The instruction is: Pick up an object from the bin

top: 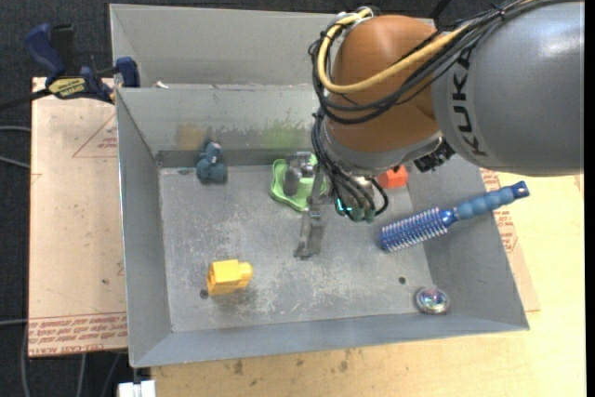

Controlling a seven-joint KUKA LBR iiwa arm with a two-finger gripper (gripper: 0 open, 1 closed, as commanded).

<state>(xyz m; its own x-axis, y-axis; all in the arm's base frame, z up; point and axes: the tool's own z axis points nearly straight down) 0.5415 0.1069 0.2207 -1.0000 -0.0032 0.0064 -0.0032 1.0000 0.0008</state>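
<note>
The gripper (308, 241), open or closed I can't tell, hangs just near of the pale-green curved plastic piece (283, 182), which looks light, stiff and slick, so pinch its rim.

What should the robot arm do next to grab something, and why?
Probably nudge the gripper a little toward the bin's back wall, over the green thing. Its tip seems to hang over bare bin floor, and the green thing lies closest, just beside it; the yellow block and blue brush are farther off.
</note>
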